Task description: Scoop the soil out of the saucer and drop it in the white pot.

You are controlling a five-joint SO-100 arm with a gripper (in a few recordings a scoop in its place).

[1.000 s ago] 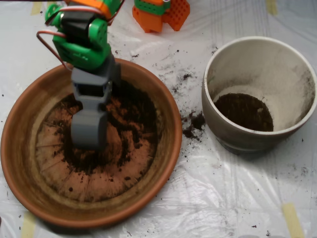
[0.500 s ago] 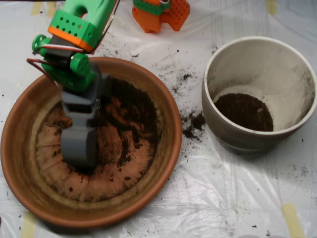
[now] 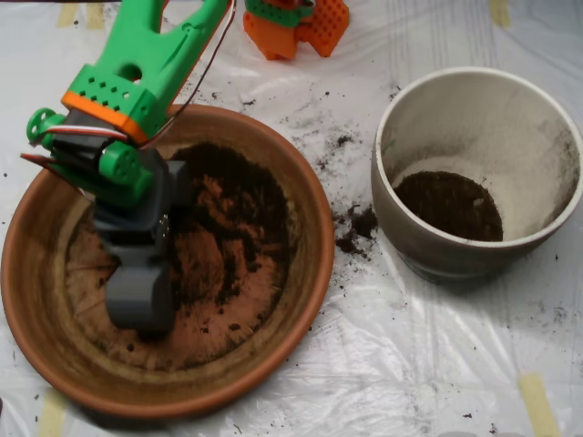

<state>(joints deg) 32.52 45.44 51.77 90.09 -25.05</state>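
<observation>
The terracotta saucer [image 3: 291, 300] lies at the left, its ridged bottom smeared with dark soil [image 3: 239, 205], thickest along the upper right. My grey scoop [image 3: 138, 296] hangs low over the saucer's left half, its tip down near the bottom, under the green and orange arm [image 3: 127, 86]. The white pot [image 3: 474, 91] stands at the right with a patch of soil [image 3: 448, 205] on its floor.
Spilled soil [image 3: 353, 228] lies on the white plastic sheet between saucer and pot, with finer crumbs above it. An orange and green block [image 3: 296, 25] sits at the top edge. Tape strips [image 3: 537, 405] hold the sheet down.
The scoop and arm have slid left and toward the lower edge inside the saucer, dragging through the soil and baring more of the ridged bottom in the middle.
</observation>
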